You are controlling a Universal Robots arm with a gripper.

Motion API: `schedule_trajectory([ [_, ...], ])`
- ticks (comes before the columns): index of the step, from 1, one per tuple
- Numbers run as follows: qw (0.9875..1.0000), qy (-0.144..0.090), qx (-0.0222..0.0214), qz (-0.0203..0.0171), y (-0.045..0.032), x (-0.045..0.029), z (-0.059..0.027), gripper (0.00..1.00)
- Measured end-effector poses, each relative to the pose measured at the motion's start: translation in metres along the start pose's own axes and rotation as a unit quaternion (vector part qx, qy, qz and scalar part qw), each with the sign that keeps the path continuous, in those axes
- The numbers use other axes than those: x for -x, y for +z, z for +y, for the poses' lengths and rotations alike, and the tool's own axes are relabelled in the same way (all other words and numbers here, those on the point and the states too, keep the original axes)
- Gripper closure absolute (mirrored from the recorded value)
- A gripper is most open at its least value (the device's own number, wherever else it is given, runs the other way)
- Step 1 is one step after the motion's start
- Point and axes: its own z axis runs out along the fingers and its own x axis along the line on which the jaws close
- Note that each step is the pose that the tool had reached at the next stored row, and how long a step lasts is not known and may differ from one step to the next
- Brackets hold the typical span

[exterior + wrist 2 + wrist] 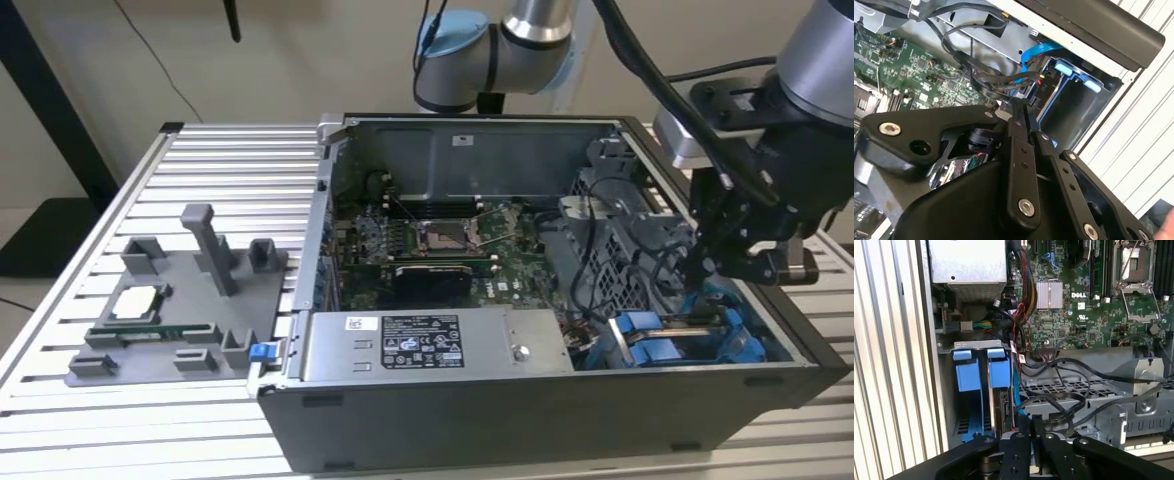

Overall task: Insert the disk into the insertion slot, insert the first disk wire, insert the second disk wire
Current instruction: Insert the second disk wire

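The disk sits on edge in its blue carrier inside the insertion slot of the grey drive cage, at the case's front corner on the exterior view's right. My gripper hangs right over the disk's connector end. Its fingers are pressed together on the end of a black disk wire that loops over from the motherboard side. In the second wrist view the gripper tips are beside the disk's rear edge, where a blue data cable also arrives.
A second blue-ended caddy fills the neighbouring bay. The silver power supply lies along the case front, and the motherboard with loose black cables lies behind the cage. A grey fixture with parts stands on the slatted table at the exterior view's left.
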Motion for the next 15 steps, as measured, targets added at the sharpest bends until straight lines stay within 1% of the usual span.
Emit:
schedule_trajectory([
  [1, 1.0000, 0.000, 0.0016, 0.0004, 0.0004, -0.0004, 0.0000, 1.00],
  [3, 1.0000, 0.001, 0.0064, 0.0018, 0.0008, -0.0013, 0.0000, 1.00],
  [4, 1.0000, 0.001, 0.0078, 0.0024, 0.0007, -0.0013, 0.0000, 1.00],
  [8, 1.0000, 0.001, 0.0083, 0.0030, 0.0008, -0.0014, -0.0001, 1.00],
  [9, 1.0000, 0.001, 0.0082, 0.0032, 0.0009, -0.0014, -0.0001, 0.00],
  [12, 1.0000, 0.001, 0.0081, 0.0047, 0.0019, -0.0015, 0.0000, 0.00],
  [15, 0.9999, 0.001, 0.0080, 0.0069, 0.0053, -0.0021, 0.0004, 0.00],
])
